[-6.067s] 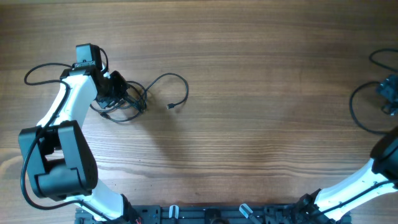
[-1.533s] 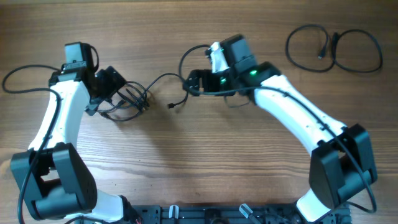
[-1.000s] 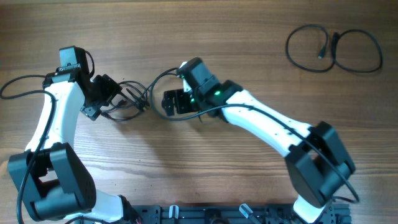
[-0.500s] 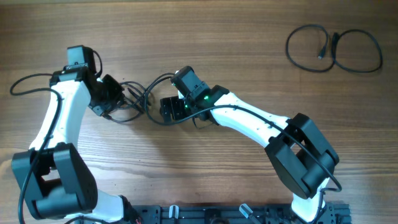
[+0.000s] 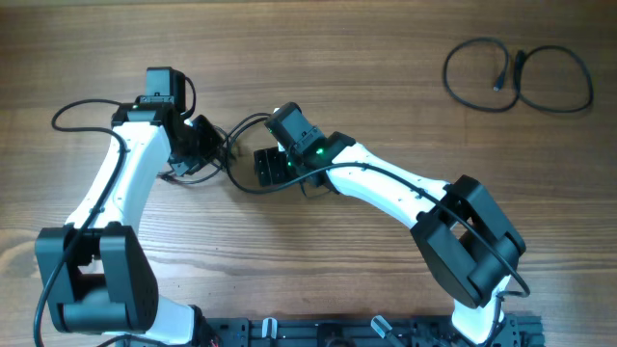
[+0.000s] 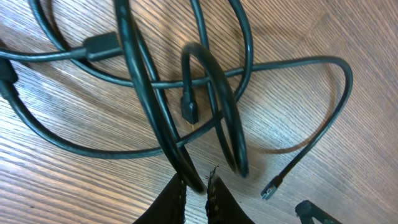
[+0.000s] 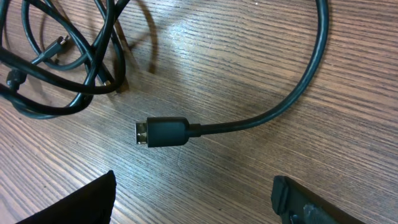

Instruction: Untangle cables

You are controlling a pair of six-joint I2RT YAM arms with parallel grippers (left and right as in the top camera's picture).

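The cables lie knotted left of centre on the table, their loops crossing every way. One free strand arcs out to the right. Through the right wrist camera I see its plug lying flat and pointing left, the cord trailing right and then curling up. Two looped cords rest side by side at the far right corner. My left arm reaches up and bends inward over the knot, and the left gripper has its jaws pinched together on one strand. My right arm stretches diagonally across. The right gripper hangs just beside the knot with its jaws wide apart and the plug between them, untouched.
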